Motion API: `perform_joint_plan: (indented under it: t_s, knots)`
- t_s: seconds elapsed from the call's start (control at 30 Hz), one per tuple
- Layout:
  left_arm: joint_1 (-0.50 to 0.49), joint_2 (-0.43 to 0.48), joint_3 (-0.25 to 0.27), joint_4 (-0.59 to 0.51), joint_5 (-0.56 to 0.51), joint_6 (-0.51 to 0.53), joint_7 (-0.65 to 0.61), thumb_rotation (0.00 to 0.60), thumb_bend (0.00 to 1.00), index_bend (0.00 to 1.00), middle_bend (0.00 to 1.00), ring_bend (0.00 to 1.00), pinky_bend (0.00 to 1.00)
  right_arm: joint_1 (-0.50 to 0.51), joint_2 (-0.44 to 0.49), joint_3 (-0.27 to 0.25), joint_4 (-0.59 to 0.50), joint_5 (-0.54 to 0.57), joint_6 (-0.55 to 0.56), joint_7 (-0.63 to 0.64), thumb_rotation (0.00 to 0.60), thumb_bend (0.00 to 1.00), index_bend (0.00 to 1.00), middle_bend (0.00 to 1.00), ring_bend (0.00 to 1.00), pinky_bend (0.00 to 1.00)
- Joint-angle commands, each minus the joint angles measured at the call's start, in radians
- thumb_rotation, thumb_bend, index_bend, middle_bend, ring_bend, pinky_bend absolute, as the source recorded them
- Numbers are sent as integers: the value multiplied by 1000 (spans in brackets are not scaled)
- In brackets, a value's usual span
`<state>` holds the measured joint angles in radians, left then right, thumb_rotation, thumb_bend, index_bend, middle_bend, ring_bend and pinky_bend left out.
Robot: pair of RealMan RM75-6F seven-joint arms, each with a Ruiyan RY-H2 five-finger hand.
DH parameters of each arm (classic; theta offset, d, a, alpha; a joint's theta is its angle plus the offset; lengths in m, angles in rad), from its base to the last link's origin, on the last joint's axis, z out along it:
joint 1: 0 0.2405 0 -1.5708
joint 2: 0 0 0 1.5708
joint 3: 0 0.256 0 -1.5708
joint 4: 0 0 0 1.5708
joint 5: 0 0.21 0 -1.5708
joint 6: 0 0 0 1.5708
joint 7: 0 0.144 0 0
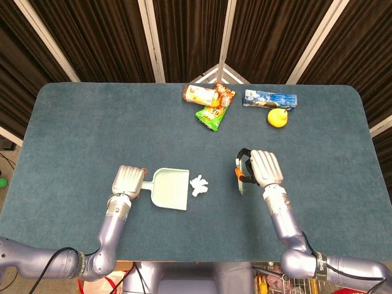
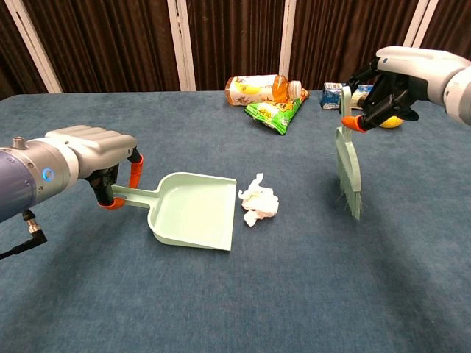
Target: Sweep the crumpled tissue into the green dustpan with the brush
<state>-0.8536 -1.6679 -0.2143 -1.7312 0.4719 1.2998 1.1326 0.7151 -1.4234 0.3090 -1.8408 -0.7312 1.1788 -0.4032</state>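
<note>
The crumpled white tissue [image 1: 198, 184] [image 2: 258, 199] lies on the blue table just right of the green dustpan [image 1: 169, 188] [image 2: 194, 211], nearly touching its open edge. My left hand [image 1: 127, 182] [image 2: 92, 153] grips the dustpan's handle, holding the pan flat on the table. Well to the right of the tissue, my right hand [image 1: 261, 168] [image 2: 398, 71] holds the pale green brush [image 2: 347, 165] [image 1: 240, 179] by its handle. The brush hangs upright with its bristles pointing down, above the table.
At the table's far side lie a juice bottle [image 1: 201, 94] [image 2: 257, 89], a green snack bag [image 1: 211, 114] [image 2: 276, 114], a blue carton [image 1: 269, 98] and a yellow fruit [image 1: 277, 116]. The table's edges run near both arms.
</note>
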Motion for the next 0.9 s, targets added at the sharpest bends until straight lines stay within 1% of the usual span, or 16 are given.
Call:
perform_joint_plan:
  t_s: [0.03,0.3,0.57,0.7,0.9]
  knots:
    - [-9,0,-3,-6,-8,6,-2,600,599,649,1000,1000,950,5,-9,5,-11,13,4,-3,600,643,867,911,922,874]
    - [-43,-28,-13,-5,-23,16,3,600,599,647,1000,1000,950,27,-49,0,-53,25,31,-39,600,643,867,911,922,874]
    - [-83,-83,-28,17,-50,26,15,600,599,648,1000,1000,949,44,-75,-2,-74,43,45,-67,600,644,867,911,922,874]
    - [-101,-116,-36,31,-64,34,20,600,599,649,1000,1000,950,57,-81,13,-101,57,46,-74,600,644,867,911,922,874]
    - [-119,-155,-38,48,-73,43,22,600,600,649,1000,1000,950,83,-79,56,-177,119,38,-71,600,644,867,911,922,874]
